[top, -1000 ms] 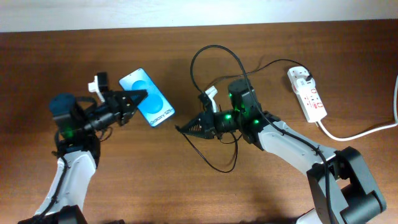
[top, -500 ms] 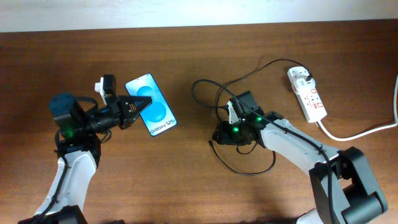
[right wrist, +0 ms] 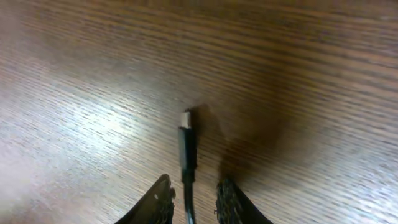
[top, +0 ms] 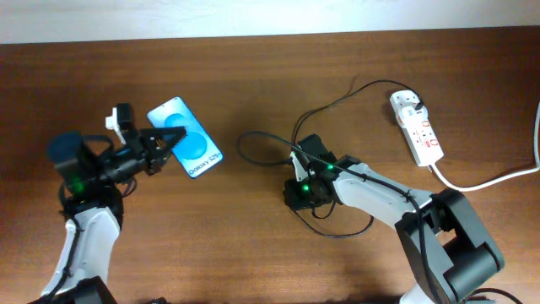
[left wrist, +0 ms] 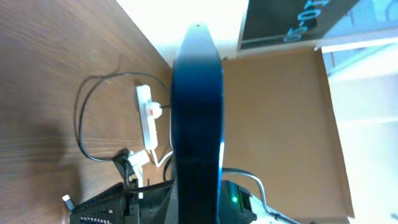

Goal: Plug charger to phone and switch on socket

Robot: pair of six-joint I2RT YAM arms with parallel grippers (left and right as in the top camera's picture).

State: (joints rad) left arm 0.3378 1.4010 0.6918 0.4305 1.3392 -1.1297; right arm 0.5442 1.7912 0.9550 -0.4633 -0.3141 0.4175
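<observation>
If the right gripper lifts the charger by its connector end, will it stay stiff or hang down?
Probably floppy: the charger lies in loose loops on the table, so most would hang. Its connector tip looks rigid and should stay straight. Thin, so likely light; the loops may drag.

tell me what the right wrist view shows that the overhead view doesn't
Only the right wrist view: the silvery connector tip of the charger lying on the wood, with its cable running back between the parted fingers of the right end effector.
Only the overhead view: the phone gripped by the left end effector, the white socket out to the right, and the cable's loops.
Both: the charger and the wooden table.
</observation>
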